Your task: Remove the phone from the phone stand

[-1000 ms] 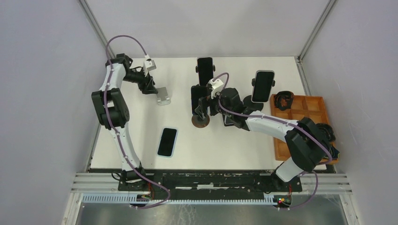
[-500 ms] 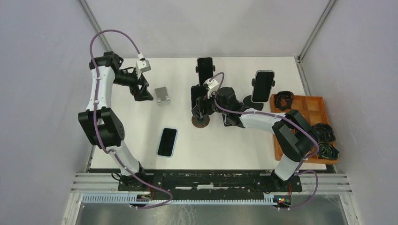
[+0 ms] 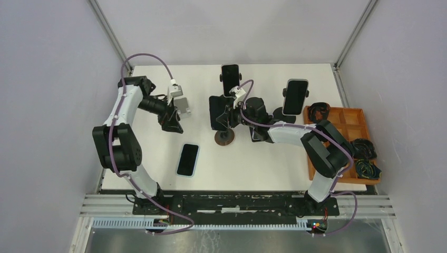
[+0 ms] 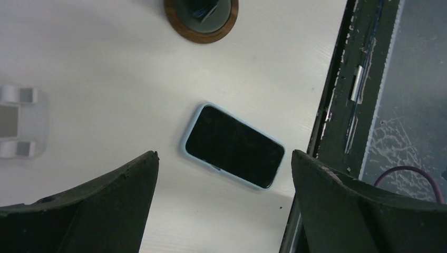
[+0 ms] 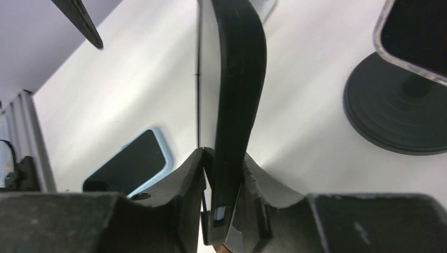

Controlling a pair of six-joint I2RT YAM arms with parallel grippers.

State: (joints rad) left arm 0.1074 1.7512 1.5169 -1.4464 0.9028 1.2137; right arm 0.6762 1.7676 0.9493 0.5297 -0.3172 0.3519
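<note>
A black phone (image 3: 217, 112) stands upright over the round wooden phone stand (image 3: 225, 138) in the middle of the table. My right gripper (image 3: 229, 114) is shut on it. In the right wrist view both fingers (image 5: 187, 179) press the phone's thin edge (image 5: 237, 95) low down, at my right gripper (image 5: 224, 174). My left gripper (image 3: 171, 122) hangs open beside a small silver stand (image 3: 182, 105), holding nothing. Seen from the left wrist, my left gripper (image 4: 224, 154) hovers wide over a blue-cased phone (image 4: 232, 146) lying flat.
The blue-cased phone (image 3: 188, 159) lies flat near the front. Two more phones stand on stands at the back (image 3: 230, 78) and right (image 3: 295, 96), the latter on a black round base (image 5: 400, 100). A wooden tray (image 3: 337, 137) sits at the right edge. The table's front edge (image 4: 327, 121) is near.
My right gripper's jaws have closed onto the black phone. The left arm has swung towards the front of the table, and its jaws have opened wide.
</note>
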